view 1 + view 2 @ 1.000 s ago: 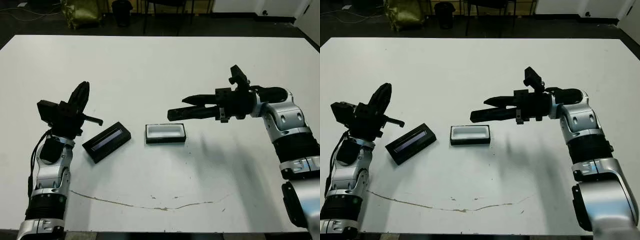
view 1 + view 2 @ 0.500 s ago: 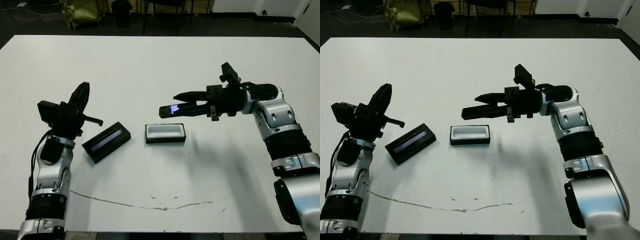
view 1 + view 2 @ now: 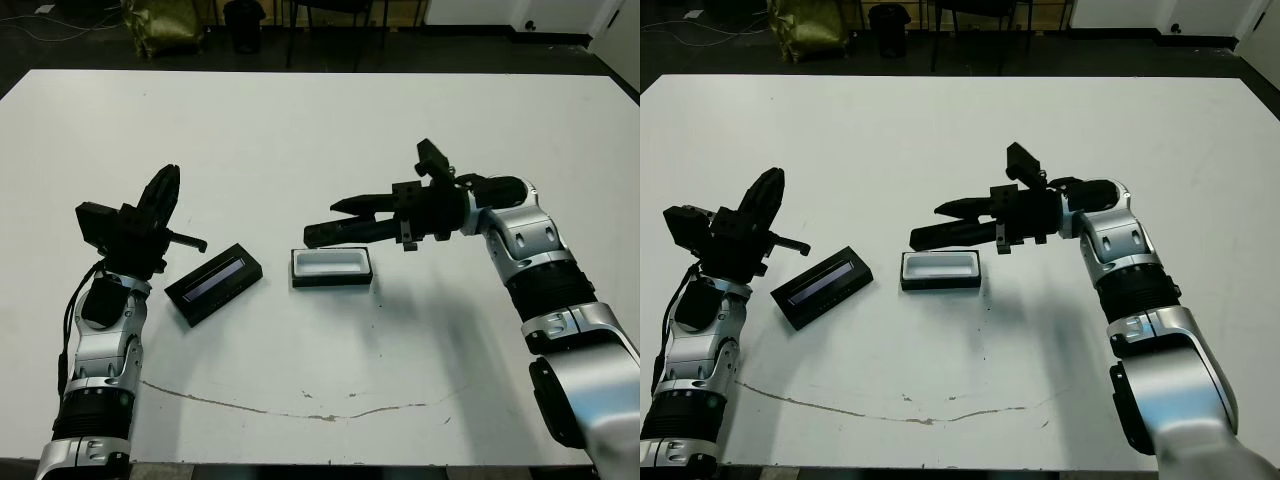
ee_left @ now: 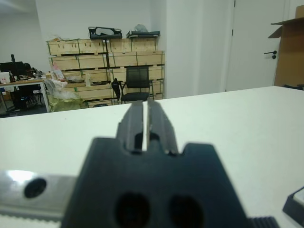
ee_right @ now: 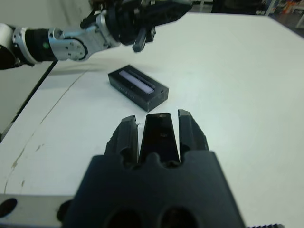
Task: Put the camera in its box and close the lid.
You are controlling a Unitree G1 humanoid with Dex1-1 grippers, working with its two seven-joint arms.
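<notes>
Gripping the camera (image 3: 335, 232), the right hand (image 3: 345, 220) hovers above the box (image 3: 331, 267).

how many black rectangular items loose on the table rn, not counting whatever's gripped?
2. The black lid with the grey-blue stripe lies near the left gripper; the white-lined black box sits just right of it, below the right gripper, which holds the slim black camera.

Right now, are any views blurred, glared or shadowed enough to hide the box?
Head views: sharp, even light; the box reads clearly, with soft arm shadow beside it. Right wrist view: the right gripper, holding the camera, hides the box. Left wrist view: close fingers blurred.
</notes>
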